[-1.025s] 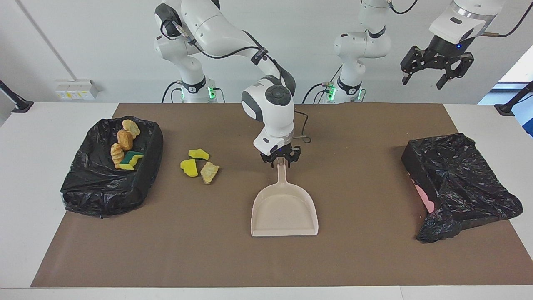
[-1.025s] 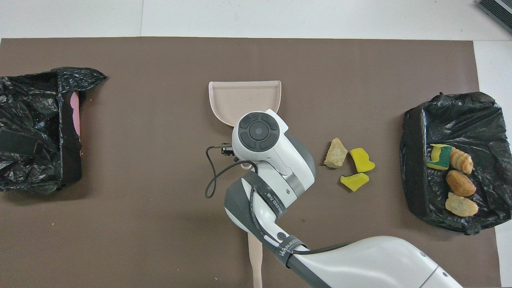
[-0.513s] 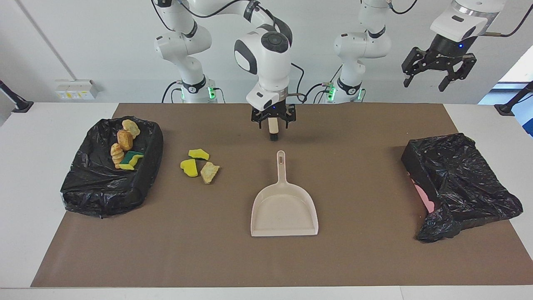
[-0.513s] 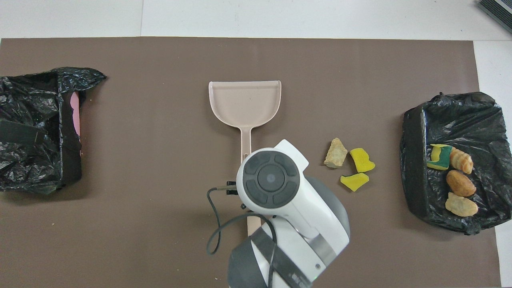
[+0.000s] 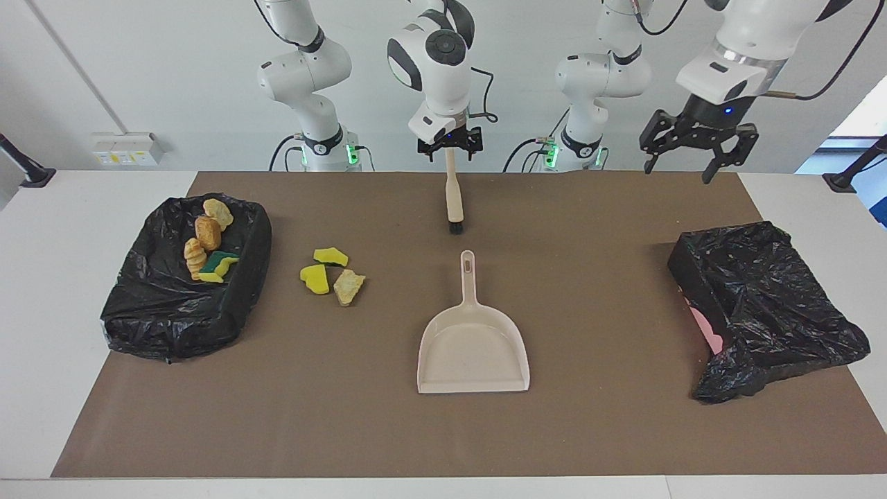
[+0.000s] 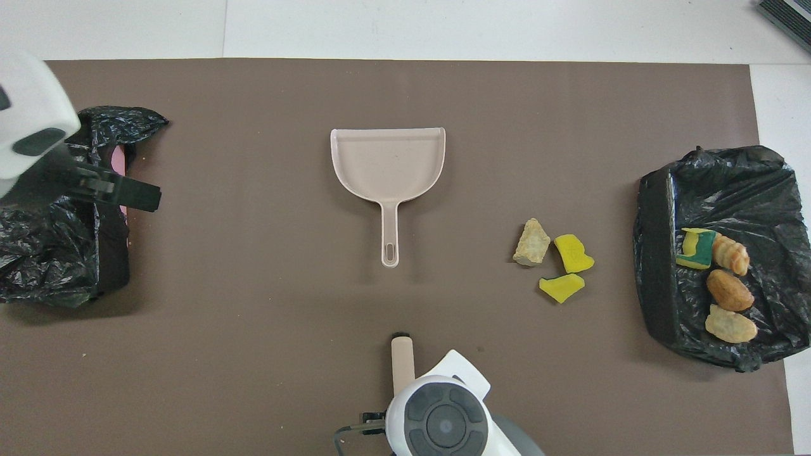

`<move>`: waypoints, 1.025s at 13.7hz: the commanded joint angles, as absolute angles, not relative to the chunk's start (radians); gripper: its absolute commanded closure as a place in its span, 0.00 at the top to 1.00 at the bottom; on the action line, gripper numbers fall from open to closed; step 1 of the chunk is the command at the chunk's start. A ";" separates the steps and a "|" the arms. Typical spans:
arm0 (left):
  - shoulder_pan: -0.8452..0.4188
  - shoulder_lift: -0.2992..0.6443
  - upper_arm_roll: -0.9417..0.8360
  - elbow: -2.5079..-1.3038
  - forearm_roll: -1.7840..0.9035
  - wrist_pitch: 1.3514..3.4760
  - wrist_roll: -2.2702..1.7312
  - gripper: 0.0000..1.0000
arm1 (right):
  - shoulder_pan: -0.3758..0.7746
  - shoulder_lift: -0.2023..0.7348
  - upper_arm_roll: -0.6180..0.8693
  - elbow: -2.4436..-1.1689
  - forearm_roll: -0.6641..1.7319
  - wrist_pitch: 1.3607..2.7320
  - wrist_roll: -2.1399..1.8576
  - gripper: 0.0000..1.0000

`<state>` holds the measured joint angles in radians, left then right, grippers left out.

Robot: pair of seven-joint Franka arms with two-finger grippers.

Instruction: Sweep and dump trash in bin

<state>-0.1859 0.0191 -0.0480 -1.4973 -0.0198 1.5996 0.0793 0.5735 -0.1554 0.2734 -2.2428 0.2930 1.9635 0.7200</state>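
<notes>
Three pieces of trash lie on the brown mat: two yellow sponge scraps and a tan lump. Several more lie in the black-bagged bin at the right arm's end. The empty beige dustpan lies flat mid-mat, handle toward the robots. A beige brush lies nearer to the robots. My right gripper hangs open just above the brush's handle end. My left gripper hangs open and empty in the air, over the other black bag.
A second black bag covers a pink box at the left arm's end of the mat. White table borders the brown mat on every side but the robots'.
My right gripper opened off the dustpan handle, rose and drew back toward the robots to above the brush. The left gripper came lower and a little toward the middle. Dustpan and trash stayed put.
</notes>
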 commanded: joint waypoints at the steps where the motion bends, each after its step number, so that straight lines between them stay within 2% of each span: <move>1: -0.270 0.009 -0.038 -1.639 -0.003 1.742 0.026 1.00 | 0.615 -0.183 0.273 -2.388 0.325 2.096 0.738 1.00; 3: -0.323 0.020 -0.037 -1.707 -0.002 1.833 0.005 1.00 | 0.658 -0.181 0.272 -2.434 0.325 2.138 0.776 1.00; 7: -0.455 0.159 -0.037 -1.707 0.056 1.936 -0.159 1.00 | 0.722 -0.114 0.273 -2.451 0.327 2.239 0.851 1.00; 12: -0.564 0.297 -0.037 -1.683 0.083 2.075 -0.377 1.00 | 0.730 -0.106 0.272 -2.454 0.325 2.224 0.836 1.00; 13: -0.575 0.325 -0.037 -1.663 0.081 2.083 -0.414 1.00 | 0.730 -0.106 0.273 -2.454 0.324 2.221 0.821 0.88; 14: -0.575 0.342 -0.037 -1.652 0.078 2.110 -0.431 1.00 | 0.730 -0.104 0.272 -2.454 0.324 2.220 0.799 0.56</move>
<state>-0.5562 0.3033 -0.0528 -1.6979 0.0614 2.0851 -0.3802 0.7296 -0.0984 0.2731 -2.4448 0.3029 2.2106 0.8351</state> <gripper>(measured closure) 0.000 0.101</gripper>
